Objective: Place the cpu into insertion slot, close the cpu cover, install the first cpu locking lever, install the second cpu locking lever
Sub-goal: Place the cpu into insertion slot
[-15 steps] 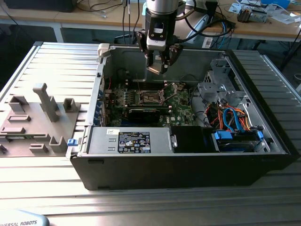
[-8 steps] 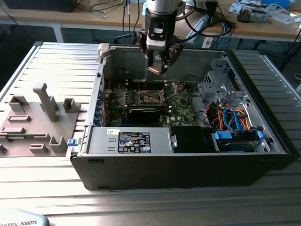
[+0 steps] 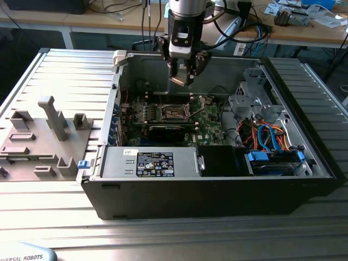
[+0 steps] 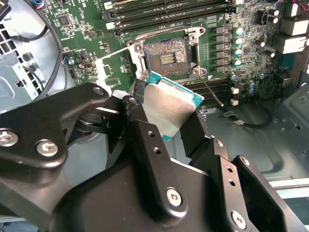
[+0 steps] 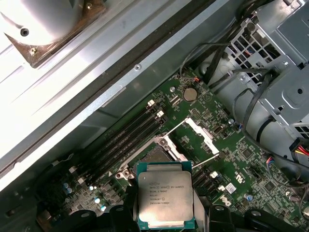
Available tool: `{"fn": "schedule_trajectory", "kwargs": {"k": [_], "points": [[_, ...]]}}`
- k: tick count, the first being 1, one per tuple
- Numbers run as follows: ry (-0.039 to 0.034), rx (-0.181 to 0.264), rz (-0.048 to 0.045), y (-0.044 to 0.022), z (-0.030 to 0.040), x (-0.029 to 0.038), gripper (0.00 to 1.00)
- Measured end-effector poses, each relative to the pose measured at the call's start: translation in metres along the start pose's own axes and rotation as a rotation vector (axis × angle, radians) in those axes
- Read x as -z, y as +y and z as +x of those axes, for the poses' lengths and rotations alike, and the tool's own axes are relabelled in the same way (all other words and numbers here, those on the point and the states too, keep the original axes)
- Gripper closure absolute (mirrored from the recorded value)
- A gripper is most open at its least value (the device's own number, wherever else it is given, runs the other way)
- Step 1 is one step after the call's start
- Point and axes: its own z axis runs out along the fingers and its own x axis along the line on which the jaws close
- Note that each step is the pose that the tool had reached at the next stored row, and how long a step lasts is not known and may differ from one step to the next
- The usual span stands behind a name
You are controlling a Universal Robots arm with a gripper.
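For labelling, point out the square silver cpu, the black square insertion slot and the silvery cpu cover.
cpu (image 5: 165, 199): first wrist view, metal top.
insertion slot (image 4: 167, 57): second wrist view, dark centre.
cpu cover (image 5: 202, 137): first wrist view, rim.

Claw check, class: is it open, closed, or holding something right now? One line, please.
Claw: closed on the cpu, held above the motherboard, not yet in the insertion slot.

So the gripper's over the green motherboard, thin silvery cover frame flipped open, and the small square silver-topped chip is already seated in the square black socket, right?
Not seated. The second wrist view shows the small square silver-topped chip clamped in the gripper above the green motherboard, and the square black socket empty. The thin silvery cover frame is open, as you said.
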Motion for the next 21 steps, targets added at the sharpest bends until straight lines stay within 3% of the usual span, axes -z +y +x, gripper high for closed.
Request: {"fn": "schedule_trajectory", "kwargs": {"k": [21], "points": [[-0.0007,-0.010,0.0001,0.0000,0.0000,-0.0002,0.46]]}}
